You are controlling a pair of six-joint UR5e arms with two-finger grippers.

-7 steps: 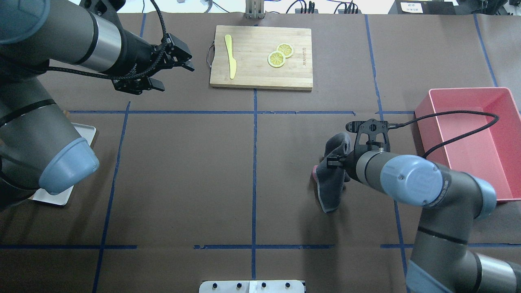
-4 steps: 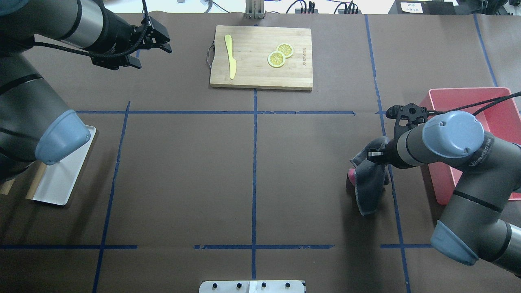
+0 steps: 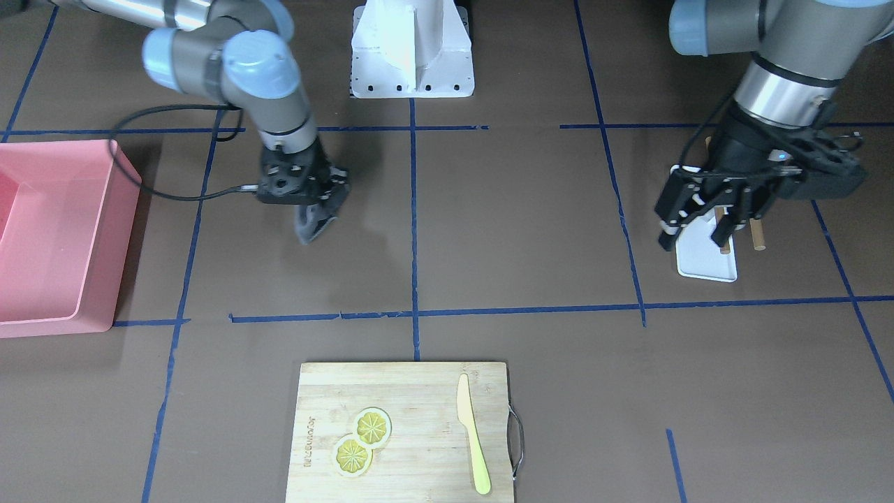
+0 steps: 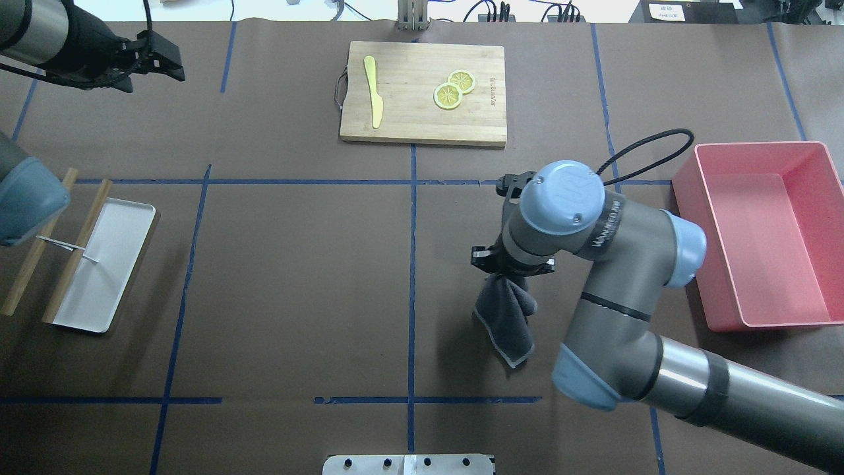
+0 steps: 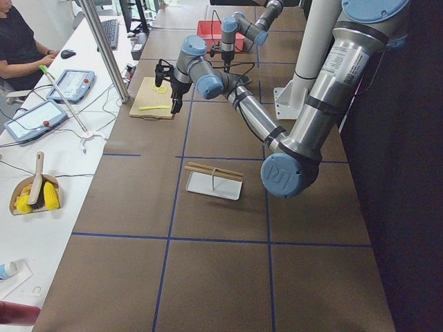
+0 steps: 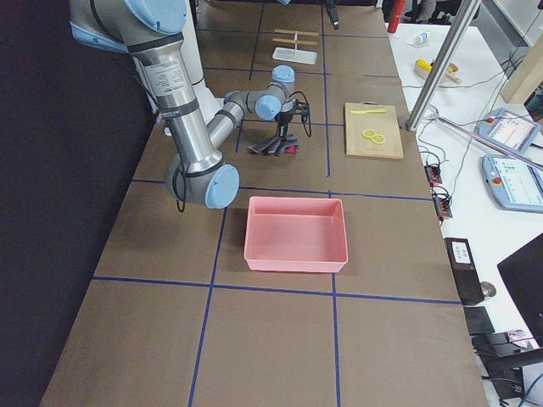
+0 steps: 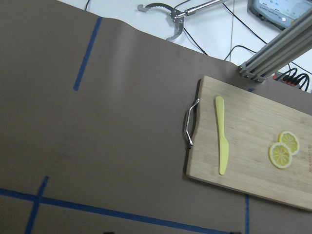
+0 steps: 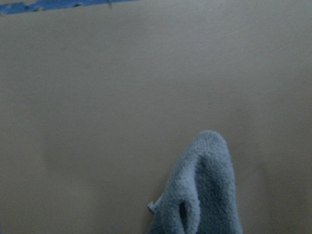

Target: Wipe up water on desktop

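Cloth (image 4: 508, 323) in right hand (image 3: 316, 207), now nearer centre tape line (image 4: 412, 264)

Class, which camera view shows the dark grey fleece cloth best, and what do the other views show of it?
Overhead exterior: the dark grey fleece cloth shows there nearly whole, edge trim visible. Front-facing shows a foreshortened fold; right wrist only a tip; exterior right a small bundle; others nothing clear.

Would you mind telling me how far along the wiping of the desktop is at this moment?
Done: the right claw holds the grey cloth. In hand: the cloth hangs low over the desktop, on the robot's right of the centre tape line; contact is unclear. Left: no water shows in any view, so remaining wiping cannot be judged. The left claw hangs open, aside.
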